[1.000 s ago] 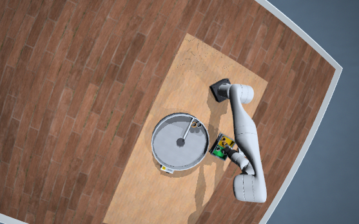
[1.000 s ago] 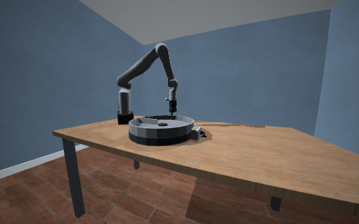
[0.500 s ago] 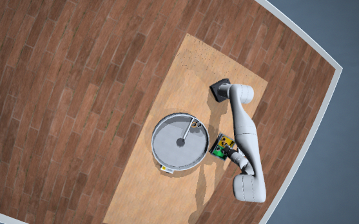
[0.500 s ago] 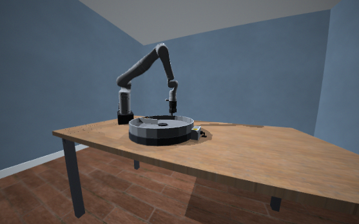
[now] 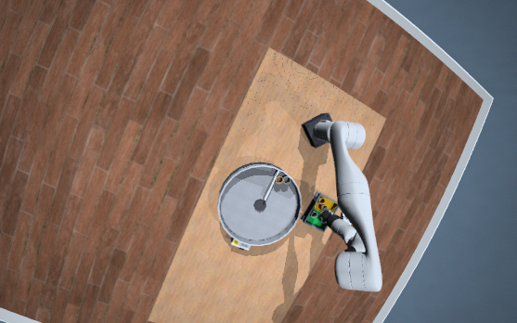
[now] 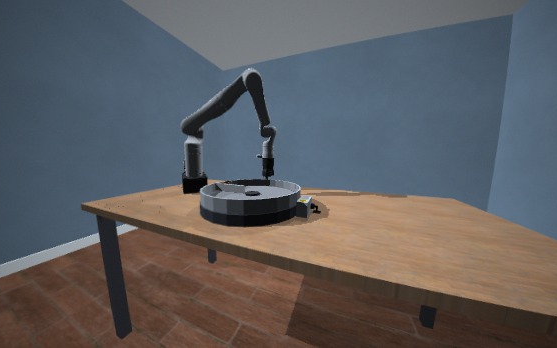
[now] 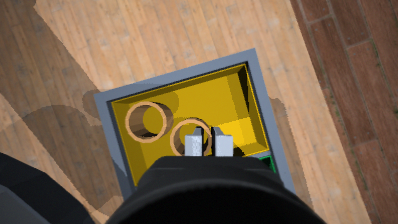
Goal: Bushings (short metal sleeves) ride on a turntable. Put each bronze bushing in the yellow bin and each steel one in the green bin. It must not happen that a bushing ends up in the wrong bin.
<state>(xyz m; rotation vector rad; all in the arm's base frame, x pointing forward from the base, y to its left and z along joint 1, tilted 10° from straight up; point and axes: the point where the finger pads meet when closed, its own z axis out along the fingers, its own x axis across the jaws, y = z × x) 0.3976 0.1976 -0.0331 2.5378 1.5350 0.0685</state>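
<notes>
- Hovering over the yellow bin, the fingers are clamped on the wall of a bronze bushing, one finger inside the ring and one outside, so the sleeve hangs by its rim with its bore facing up.
- That pinch on the wall, and not across the whole ring, looks chosen because the sleeve is wider than the narrow gap the fingers stand at.
- The held bushing sits just to the left of the fingers in the wrist view, its ring mostly showing beside and above them, directly over the yellow floor of the bin.
- A second bronze bushing lies in the same bin, near the far-left corner, close to the held one; whether the two touch I cannot tell.
- The green bin adjoins the yellow one, and only a sliver of it shows under the wrist.
- From above, the bins sit on the table just beside the turntable, a short carry from pickup to drop.
- Two more bushings rest by the turntable's rim, against a straight bar running from the hub.
- Judging by this, the current step is the release over yellow; opening should drop the sleeve inside the walls.
</notes>
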